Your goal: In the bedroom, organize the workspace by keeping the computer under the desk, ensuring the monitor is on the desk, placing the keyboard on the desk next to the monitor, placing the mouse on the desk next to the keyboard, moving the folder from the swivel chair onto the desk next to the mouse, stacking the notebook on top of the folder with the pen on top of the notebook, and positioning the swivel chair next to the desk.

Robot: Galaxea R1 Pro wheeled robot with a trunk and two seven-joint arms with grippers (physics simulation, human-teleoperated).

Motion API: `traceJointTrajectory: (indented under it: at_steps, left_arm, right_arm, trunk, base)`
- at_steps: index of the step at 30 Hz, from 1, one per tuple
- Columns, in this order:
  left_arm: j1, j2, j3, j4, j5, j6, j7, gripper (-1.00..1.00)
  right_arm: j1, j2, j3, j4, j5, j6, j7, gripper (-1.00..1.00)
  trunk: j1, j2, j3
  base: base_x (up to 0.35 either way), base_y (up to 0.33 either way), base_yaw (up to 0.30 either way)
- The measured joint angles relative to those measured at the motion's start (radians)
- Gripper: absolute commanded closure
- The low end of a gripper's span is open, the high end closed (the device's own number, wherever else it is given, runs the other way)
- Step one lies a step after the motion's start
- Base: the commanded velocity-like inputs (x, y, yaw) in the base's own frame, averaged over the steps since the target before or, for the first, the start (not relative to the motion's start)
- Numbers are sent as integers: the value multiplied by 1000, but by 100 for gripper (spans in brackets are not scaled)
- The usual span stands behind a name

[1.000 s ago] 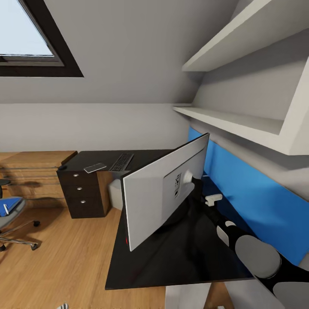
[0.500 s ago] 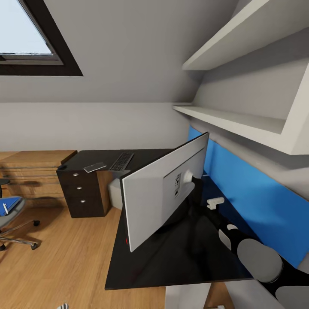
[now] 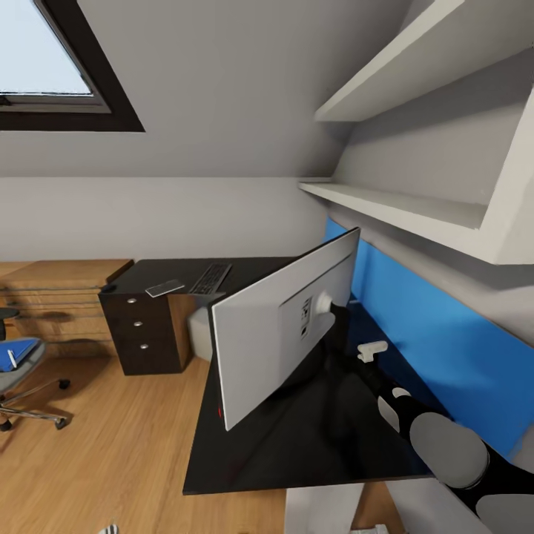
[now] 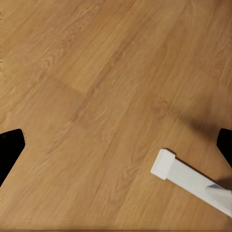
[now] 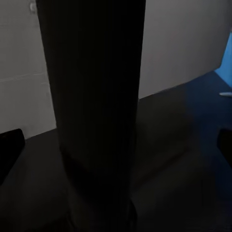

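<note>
Step in hand, judged: monitor placement. Monitor [image 3: 282,326] upright on black desk [image 3: 311,445], back facing camera. Right gripper [image 5: 116,140] at monitor stand [image 5: 92,111], jaws spread either side, not pinching. Left gripper [image 4: 116,145] jaws spread over wooden floor [image 4: 87,72]. Keyboard [image 3: 210,279] far down desk; next move calls for fetching it.

1 monitor [image 3: 285,326], 1 keyboard [image 3: 210,279], 1 flat grey device [image 3: 164,288] by it (type unclear). 1 swivel chair [image 3: 22,371] w/ 1 blue folder [image 3: 13,353] + 1 pen [image 3: 11,359]. 3 drawers [image 3: 141,326]. 2 wall shelves [image 3: 415,211]. 1 window [image 3: 55,70].
</note>
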Motion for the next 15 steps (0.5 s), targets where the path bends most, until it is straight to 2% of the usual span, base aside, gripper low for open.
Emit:
traceJointTrajectory:
  at_steps: [15]
  left_arm:
    - [0, 0, 0, 0, 0, 0, 0, -100]
  right_arm:
    - [0, 0, 0, 1, 1, 0, 0, -100]
  trunk:
    - [0, 0, 0]
  base:
    - [-284, 0, 0]
